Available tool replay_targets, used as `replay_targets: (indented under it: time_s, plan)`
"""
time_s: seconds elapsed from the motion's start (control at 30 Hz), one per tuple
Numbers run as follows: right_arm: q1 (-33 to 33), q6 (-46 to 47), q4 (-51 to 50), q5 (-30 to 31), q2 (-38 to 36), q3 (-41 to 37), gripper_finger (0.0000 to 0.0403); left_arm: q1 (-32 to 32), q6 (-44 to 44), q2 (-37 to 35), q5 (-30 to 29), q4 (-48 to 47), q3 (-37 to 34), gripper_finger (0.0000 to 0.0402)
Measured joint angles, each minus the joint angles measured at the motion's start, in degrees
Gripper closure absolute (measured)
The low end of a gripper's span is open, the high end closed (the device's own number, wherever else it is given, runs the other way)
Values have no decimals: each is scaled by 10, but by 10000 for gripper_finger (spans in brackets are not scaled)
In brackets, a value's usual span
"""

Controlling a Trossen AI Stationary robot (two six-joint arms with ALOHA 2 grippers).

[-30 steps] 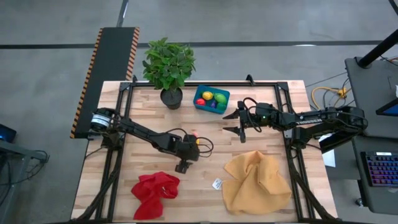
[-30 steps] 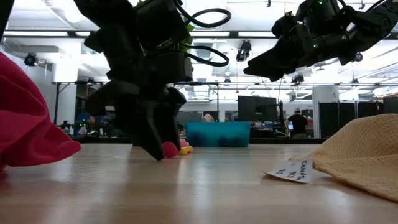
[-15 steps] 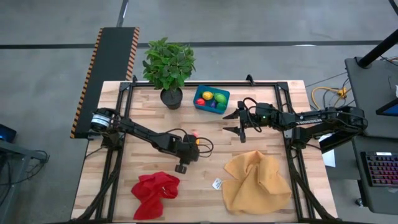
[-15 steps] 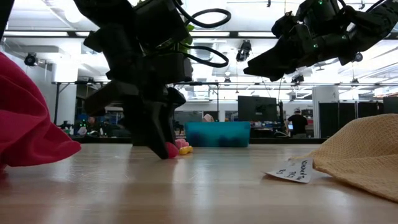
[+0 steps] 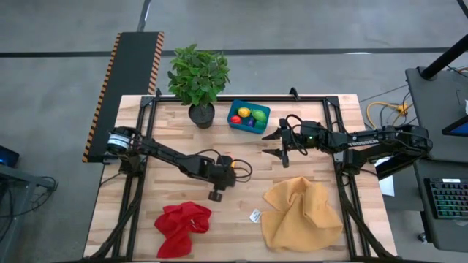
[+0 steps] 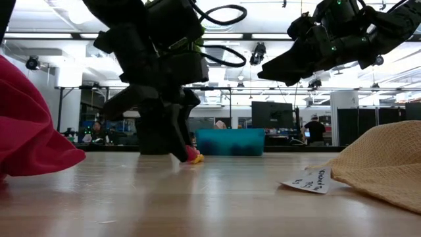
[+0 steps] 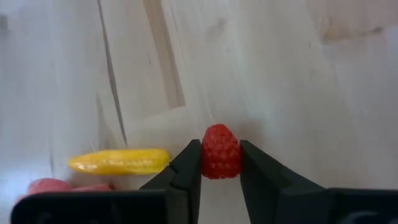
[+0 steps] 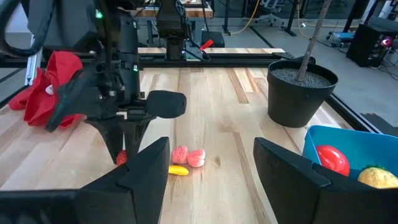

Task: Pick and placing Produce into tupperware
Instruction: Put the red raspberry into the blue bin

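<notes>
Produce is split between two places: in the high view your teal tub (image 5: pixel 248 116), a smooth plastic rectangle with rounded corners at the counter's far edge beside the plant pot (image 5: pixel 202 115), already holds glossy yellow, green, red and purple pieces, while a few more lie on the pale wood-grain counter (image 5: pixel 307 161) near the middle. Your left hand (image 7: pixel 219 163) is down on the counter there, and its two dark wedge-shaped fingers pinch a small red berry (image 7: pixel 220 151) with a bumpy, pebbled skin, one finger on each side of it. Just beside that berry lies a slim, smooth yellow piece (image 7: pixel 119 161), rounded at both ends, and past it a soft-looking pink lobed piece (image 7: pixel 59 186) shows at the edge of the left wrist view. From the low view you see the left hand's fingertips touching the counter right by the berry (image 6: pixel 191 153) with the tub (image 6: pixel 229 141) well behind. Your right hand (image 5: pixel 283 143) hangs above the counter, near the tub and clear of everything, with its fingers partly open. A crumpled red cloth (image 5: pixel 183 225) and a mustard cloth (image 5: pixel 303 212) with a coarse waffle weave lie bunched along the near side, and a small white tag (image 5: pixel 255 215) sits between them, just beside the mustard one.
</notes>
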Motion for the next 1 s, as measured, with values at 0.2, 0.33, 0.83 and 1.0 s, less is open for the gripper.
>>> replay_targets:
  time_s: [0.2, 0.33, 0.83, 1.0]
  plan:
    - [0, -1, 0, 0, 0, 0, 177, -1, 1, -2, -49, 20, 11, 338]
    - [0, 0, -1, 0, 0, 0, 177, -1, 1, -2, -123, 24, 15, 338]
    - [0, 24, -216, 138, -175, 0, 177, 20, 63, -3, -246, 176, 14, 338]
    - [0, 43, -299, 195, -268, -8, 177, 56, 78, -3, -246, 216, 14, 338]
